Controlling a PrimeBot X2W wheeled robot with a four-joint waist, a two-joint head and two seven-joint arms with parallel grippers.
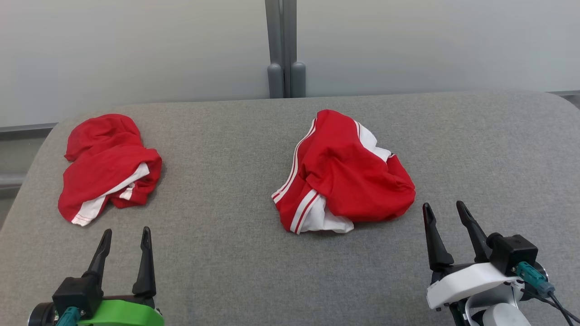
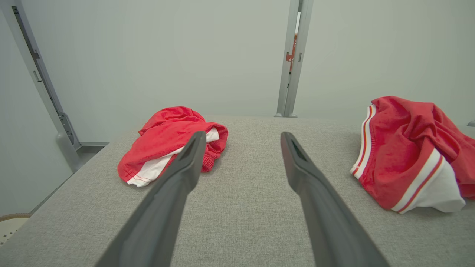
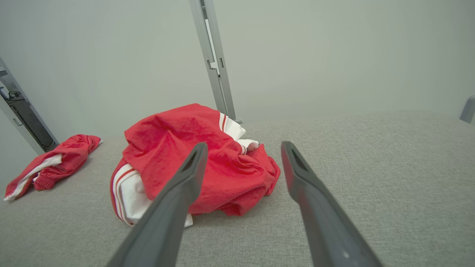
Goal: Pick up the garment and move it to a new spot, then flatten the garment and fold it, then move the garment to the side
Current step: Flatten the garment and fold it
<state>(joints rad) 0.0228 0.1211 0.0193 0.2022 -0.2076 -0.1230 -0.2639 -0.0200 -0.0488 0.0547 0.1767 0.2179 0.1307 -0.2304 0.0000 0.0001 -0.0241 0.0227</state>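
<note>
Two crumpled red garments with white stripes lie on the grey padded table (image 1: 235,253). One garment (image 1: 344,174) sits a little right of the middle, also seen as a heap (image 3: 193,159) in the right wrist view and at the right (image 2: 412,148) in the left wrist view. The other garment (image 1: 106,165) is bunched at the far left (image 2: 170,141) (image 3: 52,163). My left gripper (image 1: 125,237) stands open near the front left, empty, just short of the left garment. My right gripper (image 1: 444,210) is open and empty, just right of the middle garment's near edge.
A pale wall panel with a grey upright post (image 1: 283,50) stands right behind the table. The table's corners are rounded; its left edge (image 1: 27,176) drops off beside the left garment. Bare grey cloth stretches across the right side (image 1: 507,149) and between the garments.
</note>
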